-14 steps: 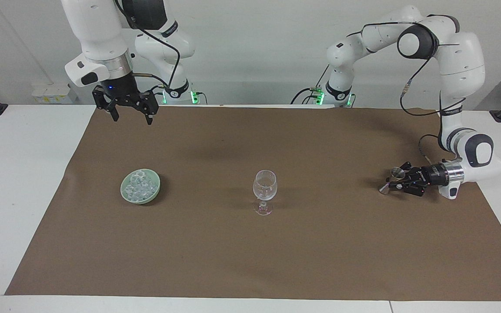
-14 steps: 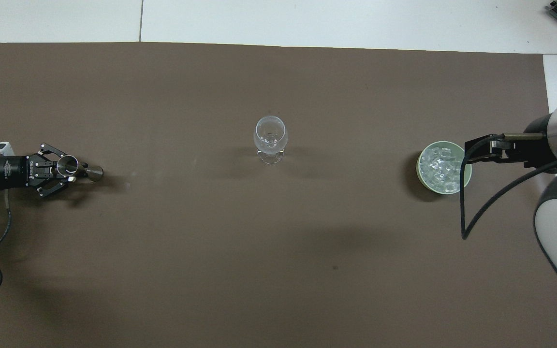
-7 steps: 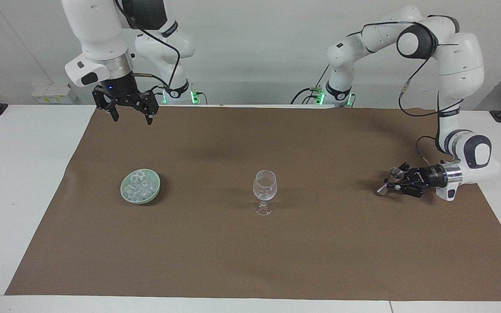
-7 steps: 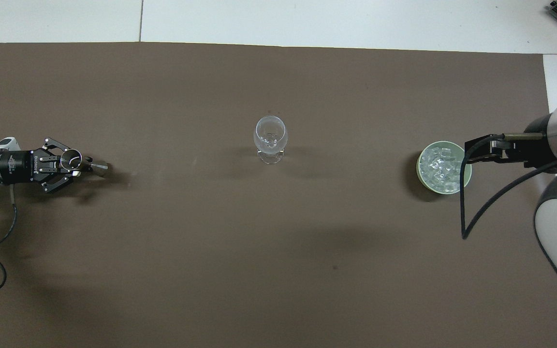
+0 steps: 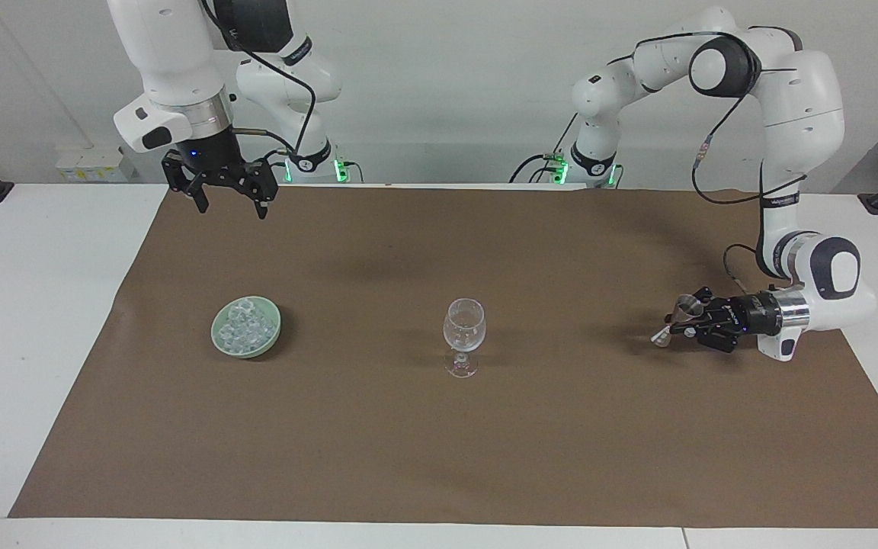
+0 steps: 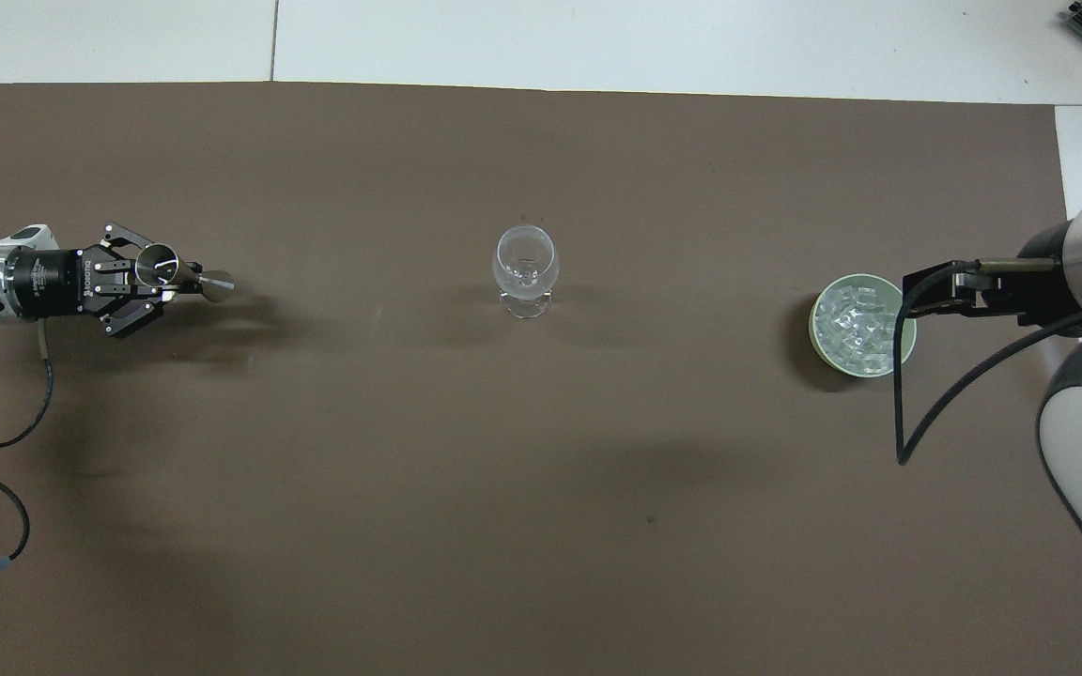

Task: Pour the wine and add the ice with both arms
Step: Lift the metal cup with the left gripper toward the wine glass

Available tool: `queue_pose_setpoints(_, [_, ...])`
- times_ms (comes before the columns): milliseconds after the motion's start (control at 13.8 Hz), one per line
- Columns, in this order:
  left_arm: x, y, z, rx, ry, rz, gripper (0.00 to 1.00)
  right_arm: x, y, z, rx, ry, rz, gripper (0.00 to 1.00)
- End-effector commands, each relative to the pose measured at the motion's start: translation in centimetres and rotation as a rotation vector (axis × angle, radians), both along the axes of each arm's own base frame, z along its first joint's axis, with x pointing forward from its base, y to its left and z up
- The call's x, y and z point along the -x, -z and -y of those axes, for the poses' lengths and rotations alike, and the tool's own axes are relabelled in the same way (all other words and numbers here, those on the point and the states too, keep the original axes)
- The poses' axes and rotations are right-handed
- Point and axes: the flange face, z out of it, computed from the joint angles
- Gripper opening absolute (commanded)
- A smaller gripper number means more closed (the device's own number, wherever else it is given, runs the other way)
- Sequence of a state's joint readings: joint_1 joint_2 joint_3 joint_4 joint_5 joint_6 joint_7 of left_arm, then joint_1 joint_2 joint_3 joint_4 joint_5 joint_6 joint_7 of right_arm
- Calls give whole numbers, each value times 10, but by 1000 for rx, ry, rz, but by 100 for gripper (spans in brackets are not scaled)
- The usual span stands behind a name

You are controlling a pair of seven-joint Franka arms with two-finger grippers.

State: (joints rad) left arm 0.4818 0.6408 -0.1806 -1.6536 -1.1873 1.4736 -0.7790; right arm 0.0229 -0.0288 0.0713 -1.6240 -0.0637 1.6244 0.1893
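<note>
1. The white worktop (image 5: 43, 320) carries a large brown paper sheet (image 5: 439, 450) that covers most of it.
2. The left arm (image 5: 797, 114), white with grey-black joint caps, reaches low over the brown sheet at its own end of the worktop. Its black two-fingered left hand (image 5: 681, 324) lies sideways, clamped on a small shiny metal double-ended measuring cup (image 6: 175, 273), which is tilted and points toward the glass at 3 o'clock in the overhead view.
3. The right arm (image 5: 172, 69) waits; its right hand (image 5: 229, 207) hangs high over the sheet near the pale green bowl, fingers spread wide and holding nothing.
4. A pale green round bowl (image 6: 823, 352) sits at 3 o'clock of the glass in the overhead view, well apart from it.
5. A clear stemmed wine glass (image 5: 463, 334) stands upright mid-sheet.
6. The ice (image 6: 856, 324), clear glassy chunks, is heaped in the bowl.
</note>
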Motion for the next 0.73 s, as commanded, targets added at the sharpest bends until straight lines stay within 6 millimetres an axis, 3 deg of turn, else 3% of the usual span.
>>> queue_pose_setpoints(0, [-11, -20, 33, -20, -27, -12, 0, 7, -1, 2, -11, -14, 1, 100])
queue_pose_setpoints(291, [-25, -26, 78, -37, -49, -19, 0, 7, -1, 1, -11, -15, 1, 100])
queue_pose_setpoints(655, [-33, -54, 143, -107, -72, -1, 0, 7, -1, 1, -11, -15, 1, 100])
